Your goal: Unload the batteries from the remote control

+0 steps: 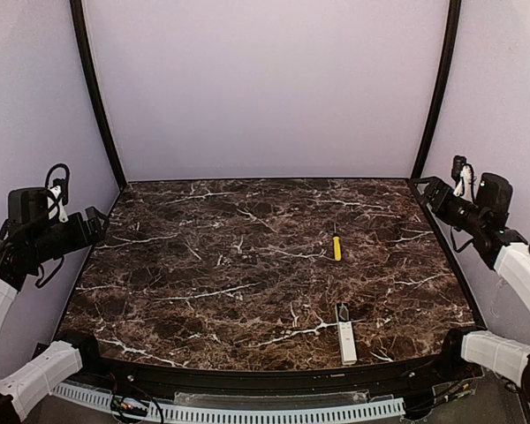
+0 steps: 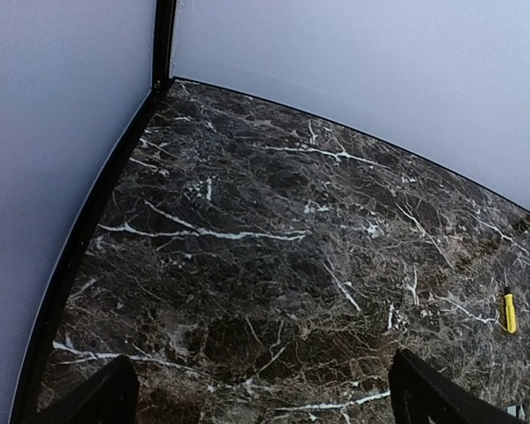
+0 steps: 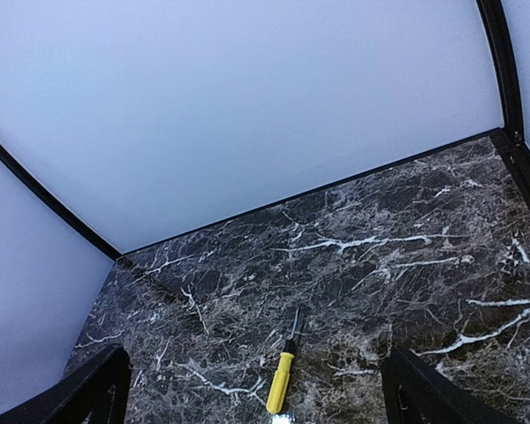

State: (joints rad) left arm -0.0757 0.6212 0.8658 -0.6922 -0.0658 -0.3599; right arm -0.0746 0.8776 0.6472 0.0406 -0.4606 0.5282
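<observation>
Hanging above the 9 o'clock edge of the marble table point(image 1: 203, 265), our left gripper point(image 1: 99, 227) has its fingers spread wide and holds nothing. In its wrist view the two dark fingertips point(image 2: 102, 397) sit at opposite bottom corners with bare slab between them. Our right gripper point(image 1: 427, 188) hovers above the 2 o'clock edge. It too is spread wide and empty, with its fingertips point(image 3: 93, 389) far apart in its own camera.

Moving outward, the remote control point(image 1: 345, 332) lies at about 5 o'clock, just inside the near edge. It is a slim white bar set lengthwise, with its dark section at the far end. At this size we cannot tell which face is up. Both grippers are well apart from it.

At 12 o'clock from the remote, apart from it and roughly in line with it, lies a yellow-handled screwdriver point(image 1: 336, 246). Its dark tip points toward the back wall point(image 1: 265, 88). The right wrist camera shows the screwdriver between its fingers, low in the view.
</observation>
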